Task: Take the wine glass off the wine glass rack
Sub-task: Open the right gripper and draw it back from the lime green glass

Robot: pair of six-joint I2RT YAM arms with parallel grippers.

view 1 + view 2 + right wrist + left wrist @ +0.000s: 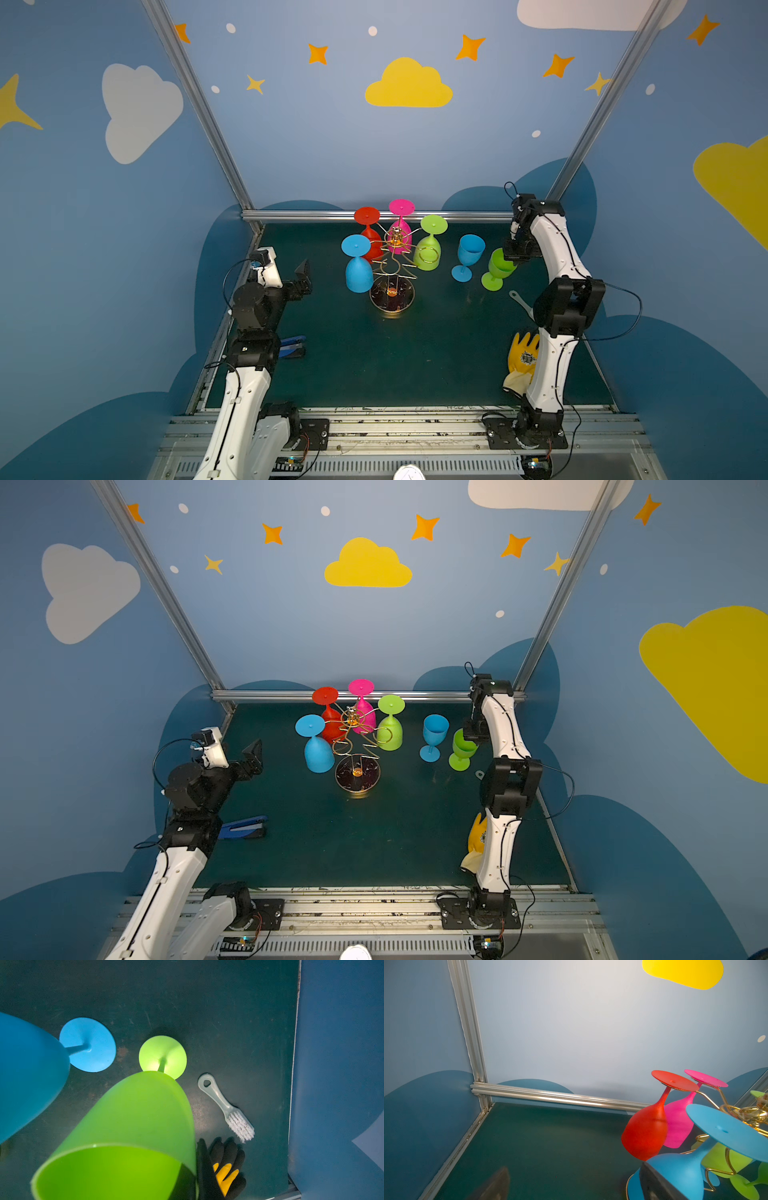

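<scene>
the lime green plastic wine glass (498, 266) is already off the thin gold wire wine glass rack (392, 266) and sits to its right on the dark green table mat (374, 365), just beside an upright sky blue plastic wine glass (469, 253). the right gripper (512, 255) is at its rim, fingers pressed together and seemingly pinching the thin bowl wall. in the right wrist view the green foot looks to be down on the mat. the left gripper (302, 279) hangs with fingers spread wide and nothing between them, near the upside-down blue wine glass (358, 268), which shares the rack with a red glass (367, 216), a pink glass (401, 207) and a second green glass (428, 249). the risk, i judge, lies in letting go: a tall, light glass held by one side of its rim could tip if its foot is not flat, then knock its blue neighbour or roll onto the small grey scrubbing brush (226, 1105). pulling away sideways rather than upward could drag it over. if the left arm swings in, its open fingers could catch the hanging blue glass and rock the slender rack
</scene>
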